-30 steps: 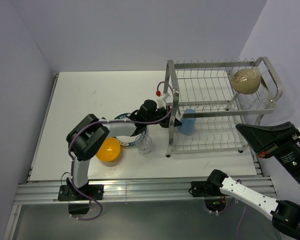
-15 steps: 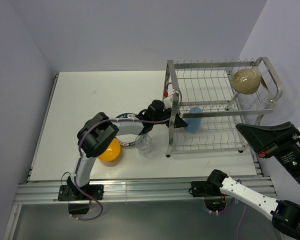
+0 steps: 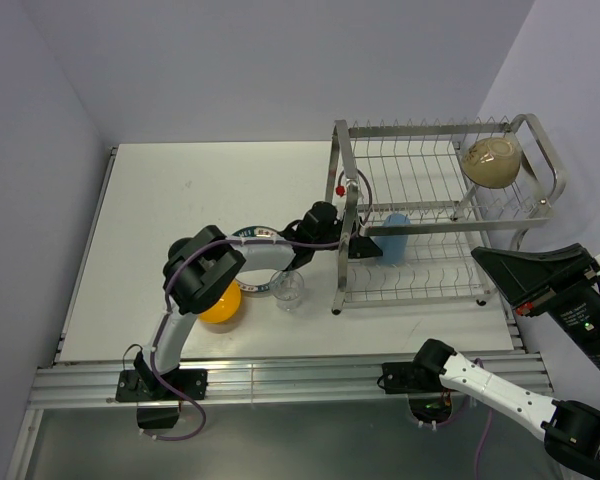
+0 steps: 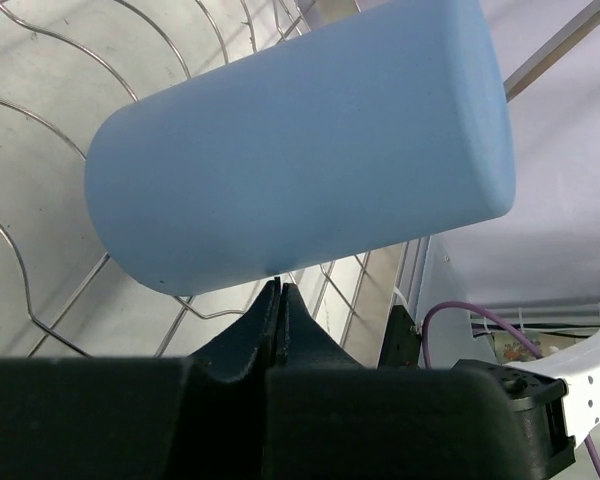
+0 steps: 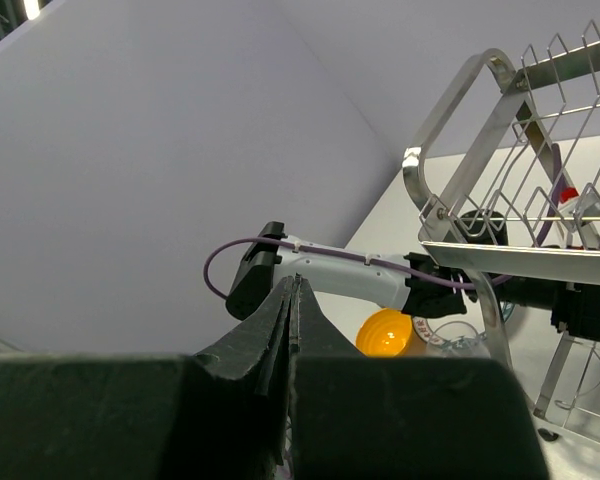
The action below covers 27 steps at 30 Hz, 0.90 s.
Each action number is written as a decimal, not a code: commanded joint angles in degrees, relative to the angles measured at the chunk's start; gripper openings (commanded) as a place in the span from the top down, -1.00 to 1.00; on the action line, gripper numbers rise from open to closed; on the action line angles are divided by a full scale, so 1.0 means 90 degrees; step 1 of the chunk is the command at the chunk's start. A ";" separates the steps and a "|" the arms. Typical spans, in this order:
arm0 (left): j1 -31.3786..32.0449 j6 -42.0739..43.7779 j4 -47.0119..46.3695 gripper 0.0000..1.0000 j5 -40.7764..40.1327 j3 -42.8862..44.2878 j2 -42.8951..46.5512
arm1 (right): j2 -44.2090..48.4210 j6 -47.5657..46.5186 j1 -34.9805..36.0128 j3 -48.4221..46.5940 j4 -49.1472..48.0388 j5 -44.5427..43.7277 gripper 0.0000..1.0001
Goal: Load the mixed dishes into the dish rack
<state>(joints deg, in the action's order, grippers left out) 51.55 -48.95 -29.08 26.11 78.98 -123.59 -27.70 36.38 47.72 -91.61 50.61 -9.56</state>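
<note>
Plenty is tucked away here. The left arm point(image 3: 205, 275) stretches right across the plate point(image 3: 246, 232), so only slivers of its rim peek out. It also covers the top of the orange bowl point(image 3: 220, 305). From above, the left hand point(image 3: 365, 246) is just a dark wedge poking into the lower tier of the rack point(image 3: 435, 128), hard to read.

The wrist view is clearer. The two black fingers point(image 4: 250, 340) are pressed flat together, clenched around nothing. Their tips sit right beside the blue tumbler point(image 4: 300, 150); touching or a hair off, I can't tell. The tumbler stands on end, leaning a little, on the wavy wires of that lower tier, one end clipped by the top of the frame.

Off past the rack's right end is the right hand point(image 3: 483, 258), well apart from every dish. Its own camera shows the fingers squeezed together and empty, and its arm runs out of the bottom corner.

The tumbler is matte, smooth, pale blue and slightly tapered. The rack is shiny steel tube and thin wire, with looped handle ends.

The beige bowl point(image 3: 492, 160) stands on edge in the upper tier, far right, with faint lines on it. The orange bowl is glossy and round. A clear glass point(image 3: 288, 290) stands upright on the white surface point(image 3: 180, 190), near the rack's front-left post.

There is teal lettering round the plate's rim, far too small to read.
</note>
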 commanded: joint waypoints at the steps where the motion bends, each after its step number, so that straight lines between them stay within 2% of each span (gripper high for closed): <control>1: -0.0063 0.0048 -0.0226 1.00 0.0117 -0.0083 0.0304 | -0.0086 0.0001 -0.0020 -0.0055 -0.0145 0.0008 1.00; 10: -0.0415 0.0253 -0.0420 0.79 0.0214 -0.1011 0.1153 | 0.0041 0.0001 -0.0020 0.0189 -0.0350 0.0018 1.00; 14: -0.0698 0.0224 -0.0587 0.59 0.0263 -0.1412 0.1583 | 0.0080 0.0001 -0.0020 0.0267 -0.0398 0.0017 1.00; 18: -0.0825 0.0312 -0.0285 0.40 0.0156 -0.1568 0.1983 | 0.0080 -0.0009 -0.0020 0.0326 -0.0408 0.0008 1.00; 24: -0.1059 0.0468 0.0759 0.26 -0.0477 -0.2134 0.3193 | -0.0270 -0.0145 -0.0020 0.0111 -0.0214 -0.0012 1.00; 27: -0.1235 0.0478 0.1949 0.19 -0.1025 -0.2252 0.3867 | -0.0505 -0.0214 -0.0010 -0.0094 -0.0096 0.0183 1.00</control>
<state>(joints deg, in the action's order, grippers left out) 42.09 -46.26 -20.51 22.61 59.46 -95.04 -28.88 35.99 47.72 -90.43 49.78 -9.41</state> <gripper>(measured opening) 0.398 0.007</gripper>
